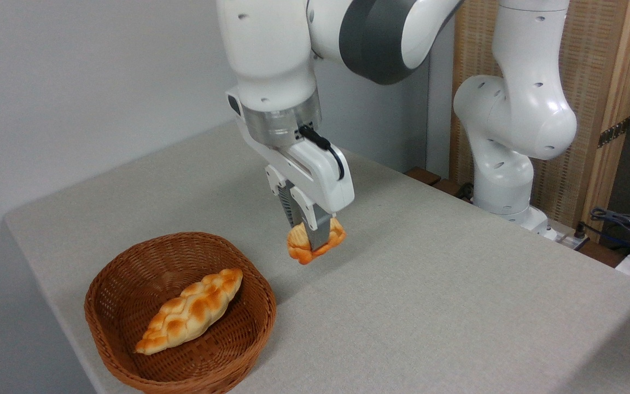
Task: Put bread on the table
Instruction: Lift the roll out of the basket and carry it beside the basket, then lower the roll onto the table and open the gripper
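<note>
My gripper [311,239] is shut on the bread [303,249], a small golden-orange ridged roll. It hangs in the air over the table [430,295], a light grey-beige cloth-like surface, to the right of the basket and clear of its rim. The grey fingers cover the middle of the roll, and its shadow falls on the table below.
A brown wicker basket [129,262] stands near the table's front left corner and holds a long braided loaf [190,309]. The arm's white base [503,186] rises at the back right. Cables [621,224] lie past the right edge.
</note>
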Available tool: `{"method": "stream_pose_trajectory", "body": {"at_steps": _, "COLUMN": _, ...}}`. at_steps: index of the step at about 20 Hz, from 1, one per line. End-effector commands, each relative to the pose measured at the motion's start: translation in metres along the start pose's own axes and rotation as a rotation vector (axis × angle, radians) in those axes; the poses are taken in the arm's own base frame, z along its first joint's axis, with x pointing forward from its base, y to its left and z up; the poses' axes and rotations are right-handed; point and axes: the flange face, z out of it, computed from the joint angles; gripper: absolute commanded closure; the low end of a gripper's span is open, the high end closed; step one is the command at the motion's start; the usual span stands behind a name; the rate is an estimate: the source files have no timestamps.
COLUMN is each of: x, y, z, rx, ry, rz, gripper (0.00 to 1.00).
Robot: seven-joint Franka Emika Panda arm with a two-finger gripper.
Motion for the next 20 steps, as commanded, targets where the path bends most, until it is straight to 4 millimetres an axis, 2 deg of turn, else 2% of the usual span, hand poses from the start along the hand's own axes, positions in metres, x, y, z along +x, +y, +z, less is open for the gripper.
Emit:
{"method": "stream_pose_trajectory", "body": {"at_steps": 1, "x": -0.001, "y": 0.011, "z": 0.025, "rx": 0.000, "ry": -0.031, "rz": 0.019, "gripper": 0.48}}
{"method": "stream_pose_trajectory", "body": {"at_steps": 3, "x": 0.000, "y": 0.015, "z": 0.040, "rx": -0.012, "ry": -0.066, "rz": 0.030, "gripper": 0.14}}
{"method": "stream_pose_trajectory", "body": {"at_steps": 4, "x": -0.002, "y": 0.014, "z": 0.047, "rx": -0.018, "ry": -0.080, "rz": 0.030, "gripper": 0.03}}
{"method": "stream_pose_trajectory", "body": {"at_steps": 5, "x": -0.002, "y": 0.014, "z": 0.050, "rx": -0.022, "ry": -0.086, "rz": 0.029, "gripper": 0.00}}
{"method": "stream_pose_trajectory", "body": {"at_steps": 8, "x": 0.004, "y": 0.015, "z": 0.058, "rx": -0.029, "ry": -0.099, "rz": 0.039, "gripper": 0.00}}
{"method": "stream_pose_trajectory", "body": {"at_steps": 16, "x": 0.006, "y": 0.015, "z": 0.056, "rx": -0.022, "ry": -0.095, "rz": 0.038, "gripper": 0.00}}
{"method": "stream_pose_trajectory", "body": {"at_steps": 18, "x": 0.008, "y": 0.013, "z": 0.046, "rx": 0.012, "ry": -0.062, "rz": 0.036, "gripper": 0.00}}
{"method": "stream_pose_trajectory", "body": {"at_steps": 20, "x": 0.007, "y": 0.002, "z": 0.021, "rx": 0.077, "ry": 0.001, "rz": 0.013, "gripper": 0.00}}
